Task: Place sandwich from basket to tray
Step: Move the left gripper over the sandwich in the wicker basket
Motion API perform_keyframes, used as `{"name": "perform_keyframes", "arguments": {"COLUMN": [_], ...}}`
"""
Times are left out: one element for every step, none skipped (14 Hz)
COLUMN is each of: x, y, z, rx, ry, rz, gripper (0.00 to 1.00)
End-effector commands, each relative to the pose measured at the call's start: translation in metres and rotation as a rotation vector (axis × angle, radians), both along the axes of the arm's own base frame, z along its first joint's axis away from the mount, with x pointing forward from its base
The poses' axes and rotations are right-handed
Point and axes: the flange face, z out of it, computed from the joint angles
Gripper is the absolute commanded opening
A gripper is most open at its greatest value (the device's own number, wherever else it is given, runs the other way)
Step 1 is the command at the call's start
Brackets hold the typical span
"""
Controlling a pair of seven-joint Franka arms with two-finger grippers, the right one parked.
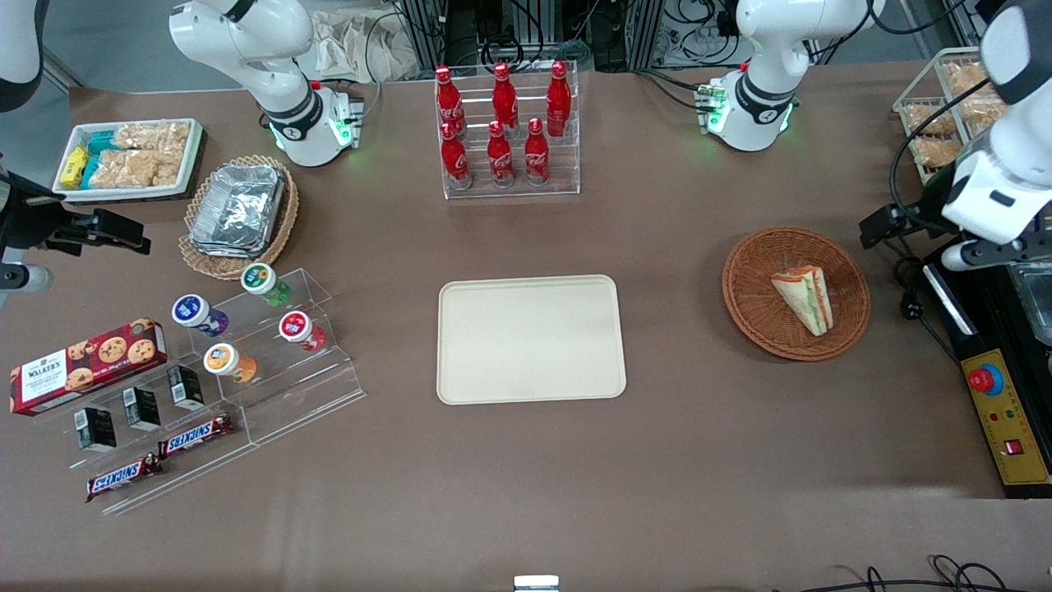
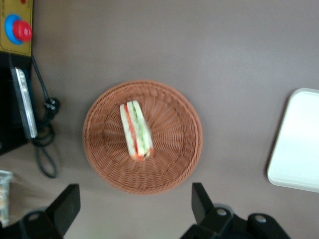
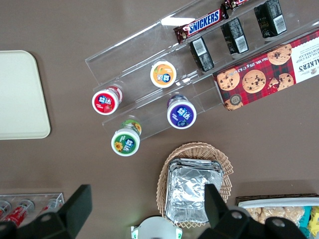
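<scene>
The sandwich (image 1: 804, 298) (image 2: 135, 130), a pale bread wedge with green and red-orange stripes on its edge, lies in the round reddish-brown basket (image 1: 760, 316) (image 2: 169, 149). My left gripper (image 2: 134, 204) hangs high above the table, just off the basket's rim toward the working arm's end. It is open, with nothing between its black fingers (image 2: 199, 199). The cream-beige tray (image 1: 530, 339) (image 2: 299, 144) lies flat and bare at the table's middle, well apart from the basket.
A yellow control box with a red button (image 1: 986, 380) and black cables (image 1: 908, 306) lie beside the basket at the working arm's end. A wire basket of snacks (image 1: 945, 107) stands farther from the camera. A rack of red cola bottles (image 1: 503, 131) stands farther back than the tray.
</scene>
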Motion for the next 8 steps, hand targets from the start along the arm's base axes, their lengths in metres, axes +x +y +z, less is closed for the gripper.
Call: {"name": "perform_keyframes", "arguments": {"x": [-0.039,-0.040,-0.041,-0.044,-0.048,-0.051,-0.052,-0.052], "y": [-0.004,-0.003,-0.003,-0.002,-0.002,-0.001,-0.004,-0.005], "z": [-0.057,-0.070,-0.084,-0.098,-0.115,-0.134,-0.156,-0.178], "rx": [0.005,0.005,0.009,0.011,0.009,0.005,0.016,0.033], "ry": [-0.047,-0.047,-0.040,-0.037,-0.051,-0.060,-0.049,-0.038], "rz": [0.198,0.239,0.263,0.289,0.334,0.378,0.389,0.404], "gripper": [0.99,0.99,0.99,0.99,0.99,0.99,0.99,0.99]}}
